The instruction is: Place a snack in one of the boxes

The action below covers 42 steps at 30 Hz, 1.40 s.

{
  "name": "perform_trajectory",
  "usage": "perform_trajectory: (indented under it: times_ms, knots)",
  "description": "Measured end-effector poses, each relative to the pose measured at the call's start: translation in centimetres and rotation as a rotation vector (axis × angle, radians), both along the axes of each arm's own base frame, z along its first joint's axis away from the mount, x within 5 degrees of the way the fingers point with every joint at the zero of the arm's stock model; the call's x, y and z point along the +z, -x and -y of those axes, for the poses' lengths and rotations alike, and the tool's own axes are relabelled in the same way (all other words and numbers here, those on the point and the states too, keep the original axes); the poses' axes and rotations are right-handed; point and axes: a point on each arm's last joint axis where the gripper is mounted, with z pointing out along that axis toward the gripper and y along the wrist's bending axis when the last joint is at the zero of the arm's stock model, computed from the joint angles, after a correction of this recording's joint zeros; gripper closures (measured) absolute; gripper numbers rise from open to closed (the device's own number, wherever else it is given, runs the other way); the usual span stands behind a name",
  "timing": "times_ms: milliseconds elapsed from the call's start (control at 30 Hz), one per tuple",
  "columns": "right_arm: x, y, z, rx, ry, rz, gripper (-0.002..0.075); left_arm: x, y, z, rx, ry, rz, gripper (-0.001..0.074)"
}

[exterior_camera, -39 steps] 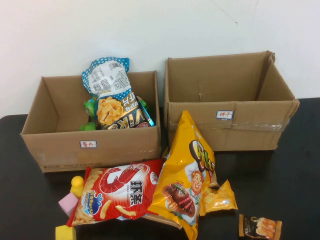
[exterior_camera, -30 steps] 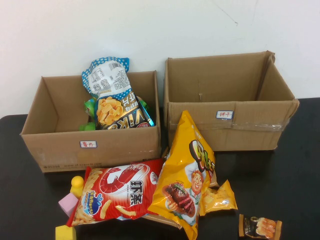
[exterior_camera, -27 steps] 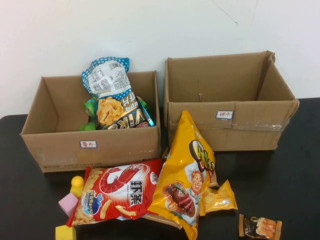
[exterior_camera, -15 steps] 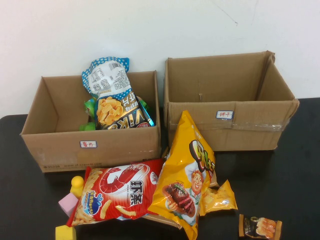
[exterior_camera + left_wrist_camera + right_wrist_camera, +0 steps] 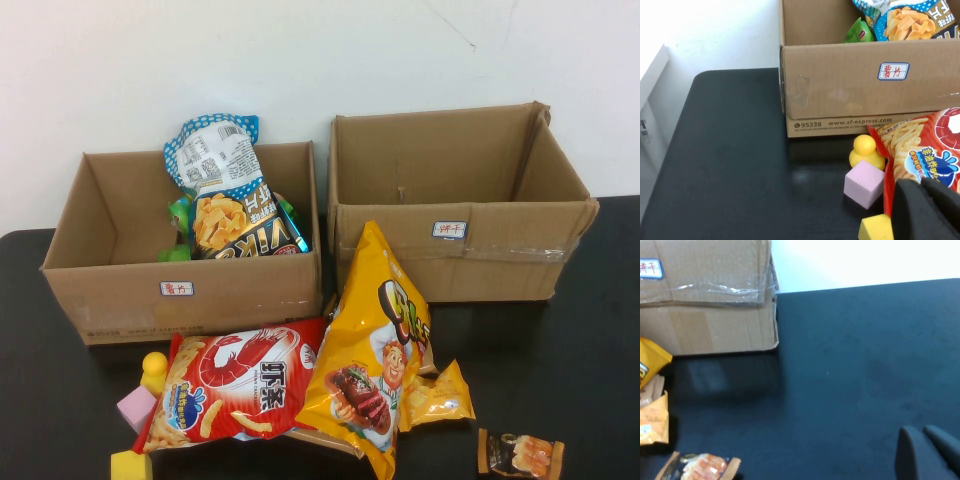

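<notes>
The small snack (image 5: 520, 453) lies flat on the dark surface (image 5: 600, 380) at the lower right, looks light, thin and crinkly, best pinched across its middle; the taped box (image 5: 460, 205) at the upper right looks empty; the left hand (image 5: 927, 210) and right hand (image 5: 927, 450) show at their views' lower right, both closed and holding nothing.

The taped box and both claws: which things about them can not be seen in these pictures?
- Taped box: floor hidden by its front wall, high view.
- Snack: cut by picture edge, right wrist view.
- Left claw, right claw: bases cut off at the edge; neither shows in the high view.
</notes>
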Motion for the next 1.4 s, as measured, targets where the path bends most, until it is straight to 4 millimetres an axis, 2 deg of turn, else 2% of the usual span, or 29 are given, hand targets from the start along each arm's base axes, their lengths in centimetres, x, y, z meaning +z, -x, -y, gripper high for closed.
perform_trajectory:
  times_ms: [133, 267, 300, 400, 500, 633, 933, 1033, 1167, 1300, 1400]
  knots:
    - [0.6, -0.2, 0.0, 0.0, 0.005, 0.074, 0.0727, 0.3, -0.1, 0.0, -0.002, 0.002, 0.052, 0.0736]
    - [3.1, -0.5, 0.0, 0.002, 0.023, 0.348, 0.0727, 1.7, -0.4, 0.1, -0.007, 0.019, 0.211, 0.0736]
    - [4.6, -0.4, 0.0, 0.003, 0.034, 0.52, 0.0727, 2.6, -0.4, 0.1, -0.01, 0.025, 0.305, 0.0736]
    - [6.6, 0.2, -0.1, 0.005, 0.044, 0.747, 0.0727, 4.0, -0.2, 0.1, -0.012, 0.073, 0.457, 0.0736]
    - [7.9, 0.9, -0.1, 0.007, 0.048, 0.901, 0.0727, 5.1, 0.1, 0.2, -0.02, 0.153, 0.581, 0.0736]
    - [8.7, 1.5, -0.2, 0.008, 0.055, 1.014, 0.0727, 6.0, 0.4, 0.2, -0.033, 0.204, 0.685, 0.0736]
    - [8.8, 1.6, -0.2, 0.008, 0.061, 1.036, 0.0727, 6.7, 0.7, 0.2, -0.052, 0.302, 0.759, 0.0736]
    - [8.9, 1.5, -0.1, 0.007, 0.06, 0.995, 0.0727, 6.7, 0.7, 0.2, -0.056, 0.33, 0.762, 0.0736]
    - [11.1, 1.7, -0.2, 0.008, 0.06, 0.898, 0.0727, 6.5, 0.4, 0.3, -0.044, 0.324, 0.631, 0.0736]
    - [14.6, 2.8, -0.2, 0.004, 0.054, 0.788, 0.0727, 9.0, 1.0, 0.1, -0.007, 0.243, 0.506, 0.0736]
    - [16.0, 2.5, -0.2, 0.001, 0.045, 0.654, 0.0727, 10.7, 1.2, -0.3, 0.041, 0.197, 0.373, 0.0736]
